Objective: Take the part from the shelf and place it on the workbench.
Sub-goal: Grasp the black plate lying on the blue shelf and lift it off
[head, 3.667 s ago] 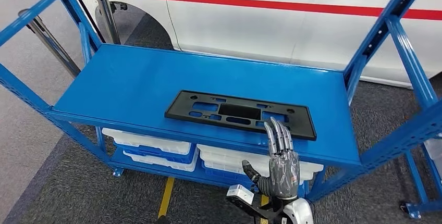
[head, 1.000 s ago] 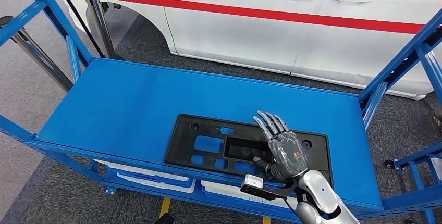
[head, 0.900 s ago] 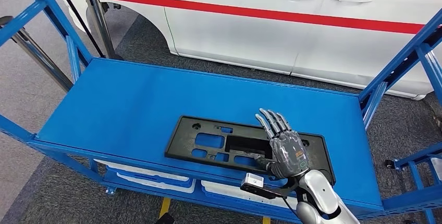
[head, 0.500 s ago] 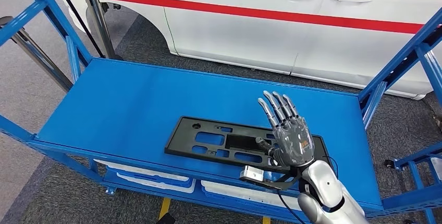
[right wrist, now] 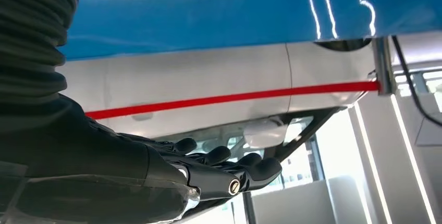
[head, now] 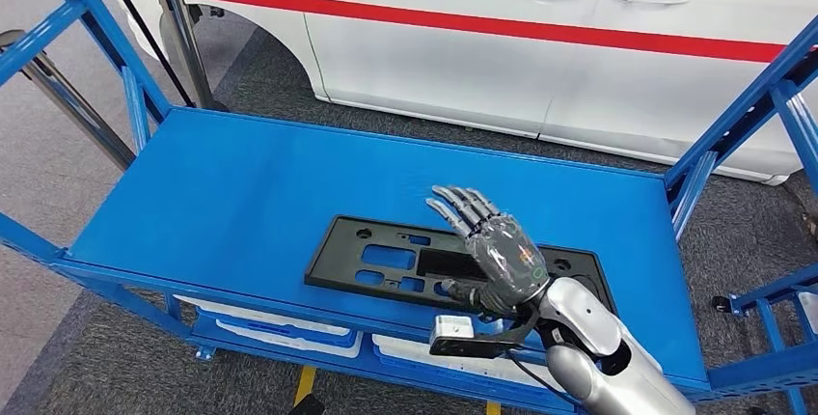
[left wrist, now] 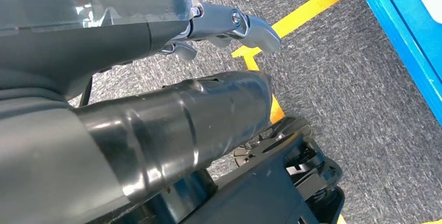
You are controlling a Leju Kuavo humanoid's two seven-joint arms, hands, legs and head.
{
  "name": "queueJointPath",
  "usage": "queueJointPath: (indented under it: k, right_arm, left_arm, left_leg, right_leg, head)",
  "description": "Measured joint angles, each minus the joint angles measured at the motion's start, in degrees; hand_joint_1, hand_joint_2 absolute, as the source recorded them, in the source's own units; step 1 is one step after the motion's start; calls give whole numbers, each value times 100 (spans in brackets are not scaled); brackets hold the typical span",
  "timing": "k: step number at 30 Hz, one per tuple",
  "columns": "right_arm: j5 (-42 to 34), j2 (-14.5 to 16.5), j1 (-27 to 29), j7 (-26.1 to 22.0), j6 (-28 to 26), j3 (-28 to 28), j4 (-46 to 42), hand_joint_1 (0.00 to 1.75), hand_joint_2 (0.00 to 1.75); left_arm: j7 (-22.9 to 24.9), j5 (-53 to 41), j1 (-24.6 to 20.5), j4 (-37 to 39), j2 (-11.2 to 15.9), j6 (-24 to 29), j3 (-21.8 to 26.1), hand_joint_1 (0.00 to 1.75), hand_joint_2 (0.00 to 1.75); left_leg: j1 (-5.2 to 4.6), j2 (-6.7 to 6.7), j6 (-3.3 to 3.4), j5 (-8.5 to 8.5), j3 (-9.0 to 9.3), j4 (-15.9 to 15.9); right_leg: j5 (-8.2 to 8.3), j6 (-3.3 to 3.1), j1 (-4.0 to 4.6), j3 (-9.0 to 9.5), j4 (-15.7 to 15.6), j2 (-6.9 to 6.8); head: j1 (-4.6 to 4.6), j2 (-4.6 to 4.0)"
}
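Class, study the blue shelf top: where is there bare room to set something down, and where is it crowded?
Bare: the shelf top left of and behind the black part, out to the uprights. Crowded: the front right, where the right hand hovers open over the part.

I see a blue shelf (head: 241,183); on its top deck lies a flat black part (head: 386,261), nearer the front edge.

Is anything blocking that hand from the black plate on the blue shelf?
Nothing visible does. The right hand hovers open just above the black plate, which lies flat on the blue shelf with no other object between them.
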Motion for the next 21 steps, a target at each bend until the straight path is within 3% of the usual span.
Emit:
queueJointPath:
  k: [7,21]
  right_arm:
    - [-357,-264,11,-37,351,211,0,0,175]
    - [-493,-487,158,-66,423,264,-50,0,175]
  left_arm:
    - [8,32,-1,0,1,6,0,0,0]
    - [10,44,-2,0,2,10,-1,0,0]
  left_leg:
    - [0,0,0,0,0,1]
    - [0,1,0,0,0,1]
  right_leg:
    - [0,0,0,0,0,0]
    - [0,0,0,-2,0,1]
  head:
    - [1,0]
    - [-1,0]
